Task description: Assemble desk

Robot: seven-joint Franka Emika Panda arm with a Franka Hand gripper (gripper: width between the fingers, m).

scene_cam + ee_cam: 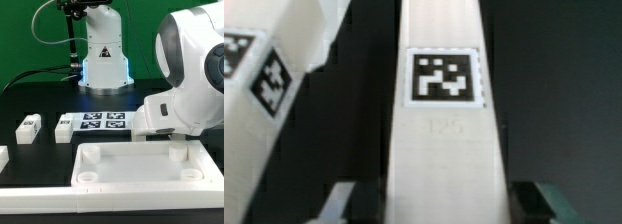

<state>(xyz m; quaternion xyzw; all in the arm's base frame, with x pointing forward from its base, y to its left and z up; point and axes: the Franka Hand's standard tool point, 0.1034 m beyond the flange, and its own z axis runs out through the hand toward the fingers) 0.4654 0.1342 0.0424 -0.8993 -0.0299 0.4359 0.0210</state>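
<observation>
Now leg post (446, 150) betw. fingers (342, 203).

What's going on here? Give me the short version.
A Franka arm is putting a white desk together. In the wrist view its claw straddles a tagged leg post, with the fingers on either side, clamped on it. The rimmed tabletop panel lies in front. Two loose posts sit beside the marker board.
</observation>
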